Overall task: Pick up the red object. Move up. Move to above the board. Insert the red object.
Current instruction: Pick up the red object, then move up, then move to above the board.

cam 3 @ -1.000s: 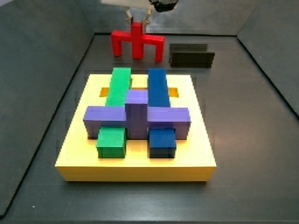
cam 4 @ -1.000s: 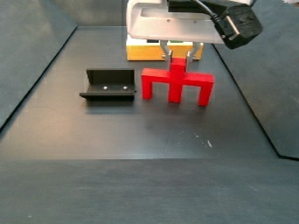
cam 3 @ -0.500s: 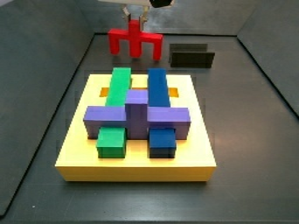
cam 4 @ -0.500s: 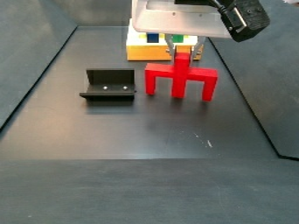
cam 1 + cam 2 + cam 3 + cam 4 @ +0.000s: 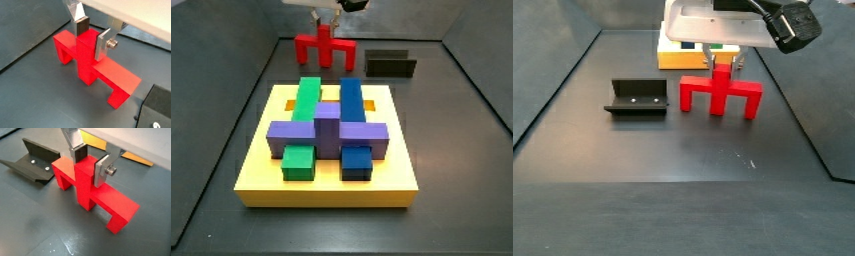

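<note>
The gripper is clenched on the upright stem of the red object, one silver plate on each side of it in both wrist views, and in a side view the red object sits at about twelve o'clock from the board, at the far end of the floor; whether its legs rest on the floor or hang just clear of it I cannot tell, though the step in hand looks like the lift. To do it well, I judge the rise should be straight and plumb, with the fingers kept square on the stem so the piece does not swing or tilt; the legs need to clear the stacked blocks before any travel toward the board, and the fixture, at nine o'clock of the red object in a side view, should be given room. Hard to make out: the gripper is cut off at the frame's edge in one side view; the board is mostly hidden behind the arm in a side view; the slot meant for the red piece cannot be identified.
</note>
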You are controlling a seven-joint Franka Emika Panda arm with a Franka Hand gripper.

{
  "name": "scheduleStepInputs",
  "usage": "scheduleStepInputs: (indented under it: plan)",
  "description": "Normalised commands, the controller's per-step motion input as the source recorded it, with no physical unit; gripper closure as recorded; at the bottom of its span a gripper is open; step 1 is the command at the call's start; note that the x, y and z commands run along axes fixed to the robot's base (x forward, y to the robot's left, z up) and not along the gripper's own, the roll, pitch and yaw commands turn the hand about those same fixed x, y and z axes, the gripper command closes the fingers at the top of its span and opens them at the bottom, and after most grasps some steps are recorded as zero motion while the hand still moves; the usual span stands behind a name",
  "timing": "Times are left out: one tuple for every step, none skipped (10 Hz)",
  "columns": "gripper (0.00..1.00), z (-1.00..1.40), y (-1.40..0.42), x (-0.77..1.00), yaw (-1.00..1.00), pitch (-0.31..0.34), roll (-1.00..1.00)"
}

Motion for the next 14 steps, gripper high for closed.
scheduleStepInputs:
  plan:
    - [1.0, 0.0, 0.0, 0.0, 0.0, 0.0, 0.0]
    - [1.0, 0.0, 0.0, 0.0, 0.0, 0.0, 0.0]
    - [1.0, 0.0, 0.0, 0.0, 0.0, 0.0, 0.0]
    - [1.0, 0.83, 0.0, 0.0, 0.0, 0.0, 0.0]
    - [1.0, 0.84, 0.01, -0.04, -0.02, 0.022, 0.0]
    - [1.0, 0.32, 0.01, -0.05, -0.01, 0.02, 0.02]
    - [1.0, 1.4, 0.0, 0.0, 0.0, 0.0, 0.0]
    - [1.0, 1.4, 0.0, -0.02, 0.0, 0.044, 0.0]
    - [1.0, 1.4, 0.0, -0.03, 0.0, 0.036, 0.02]
    - [1.0, 1.0, 0.0, 0.05, 0.0, 0.064, 0.02]
    - [1.0, 0.63, 0.0, 0.06, 0.0, 0.095, 0.02]
    - [1.0, 0.32, 0.0, 0.05, 0.0, 0.081, 0.02]
    - [1.0, 0.21, 0.0, 0.03, 0.0, 0.06, 0.02]
    - [1.0, 0.22, -1.4, 0.19, 0.83, 0.216, -0.02]
